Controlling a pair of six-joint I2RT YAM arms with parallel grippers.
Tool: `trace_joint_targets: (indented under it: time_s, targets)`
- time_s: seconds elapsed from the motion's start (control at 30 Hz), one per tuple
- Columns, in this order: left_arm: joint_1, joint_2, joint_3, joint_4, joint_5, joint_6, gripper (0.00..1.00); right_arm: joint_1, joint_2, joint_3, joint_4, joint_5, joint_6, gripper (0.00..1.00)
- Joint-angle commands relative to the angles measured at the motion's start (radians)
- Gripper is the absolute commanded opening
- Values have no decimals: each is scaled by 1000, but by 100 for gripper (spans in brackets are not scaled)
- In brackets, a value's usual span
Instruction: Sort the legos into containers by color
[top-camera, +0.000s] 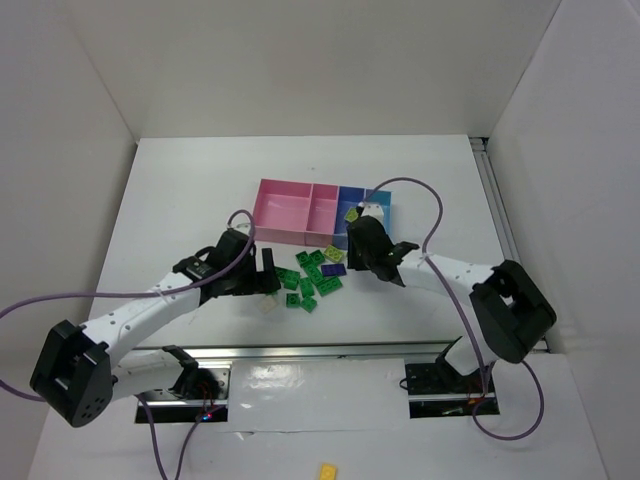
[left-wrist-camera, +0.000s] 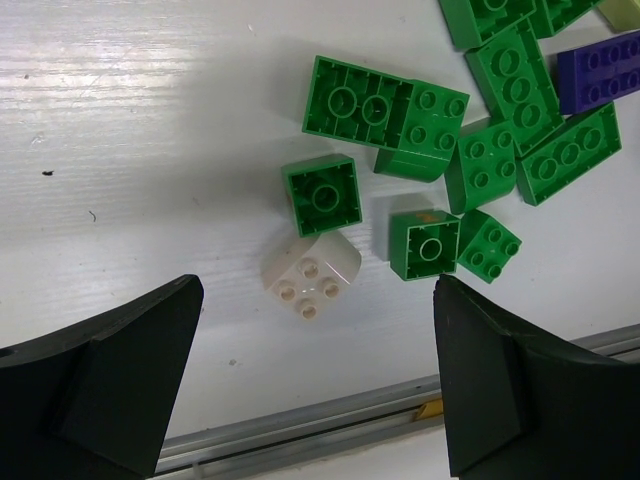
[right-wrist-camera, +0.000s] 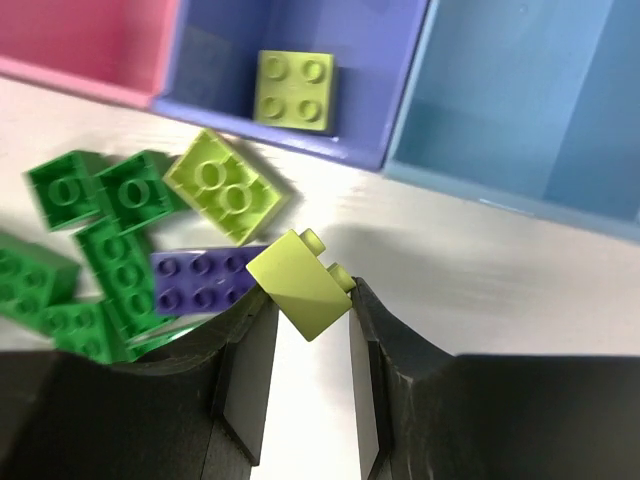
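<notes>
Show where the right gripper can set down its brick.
The light blue tray looks bare; the blue tray holds one brick with room beside it. The table left of the pink tray is bare. Crowded: the green pile before the trays.

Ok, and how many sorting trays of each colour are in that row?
Pink trays: 2
Blue tray: 1
Light blue tray: 1
Total: 4
</notes>
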Motion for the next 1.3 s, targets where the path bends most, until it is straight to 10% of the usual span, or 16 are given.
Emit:
trace_joint_targets:
  time_s: [0.0, 0.3, 0.77, 0.97, 1.27]
  targets:
    - [-4, 29, 19, 18, 3, -5, 99, 42, -85, -26, -7, 64, 55, 25]
    - [-4, 38, 51, -25, -40, -26, 99, 73, -163, 58, -43, 138, 27, 25]
    - [-13, 28, 33, -16, -40, -44, 99, -51, 205, 422, -69, 184, -69, 27]
    - [-13, -3, 24, -16, -51, -44, 99, -93, 271, 486, -95, 161, -69, 71]
    - [-13, -12, 24, -25, -70, -44, 99, 31, 38, 258, -84, 159, -51, 74]
